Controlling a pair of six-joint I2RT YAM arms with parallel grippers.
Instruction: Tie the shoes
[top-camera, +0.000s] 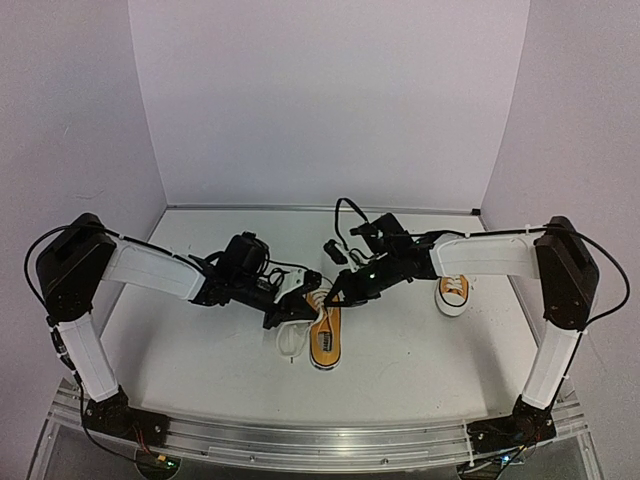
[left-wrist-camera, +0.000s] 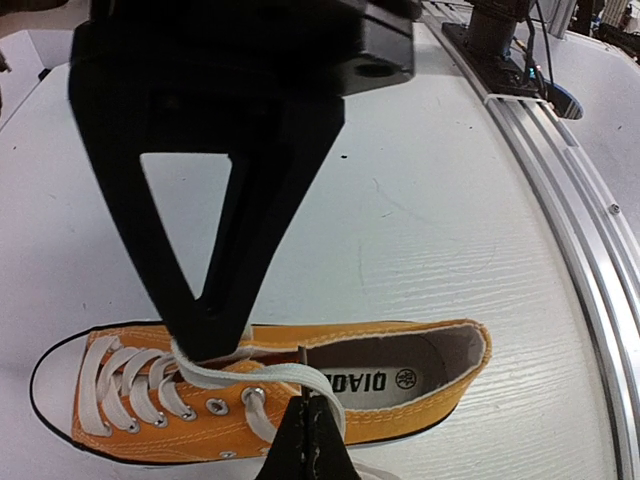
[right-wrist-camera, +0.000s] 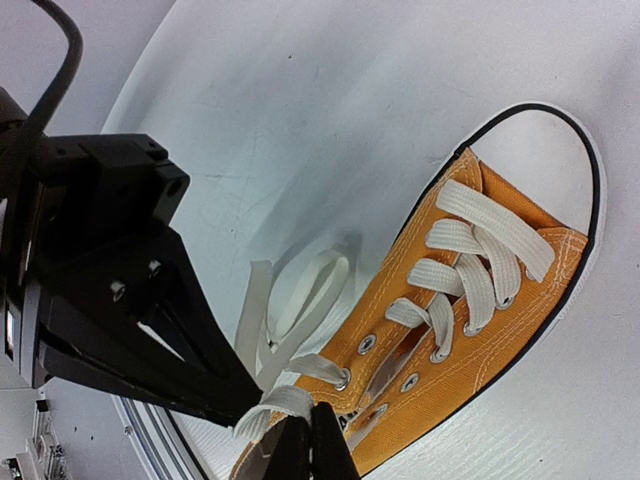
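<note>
Left tool (left-wrist-camera: 205, 345) is pinching a lace (left-wrist-camera: 280, 375) over the shoe (left-wrist-camera: 400, 415), right tool (right-wrist-camera: 310, 435) sitting closed alongside, perhaps gripping too; hard tugging risks slipping it.

Centre shoe (top-camera: 325, 340) sits mid table (top-camera: 420, 380), heel near, toe far. Second shoe (top-camera: 452, 292) is to its right and a bit farther, well apart. Left gripper (top-camera: 312, 305) reaches in from left, right gripper (top-camera: 335, 297) from right. Tips are close together over centre shoe's far half, at its laces (right-wrist-camera: 300, 300). Loose loops lie on table just left of that shoe
</note>
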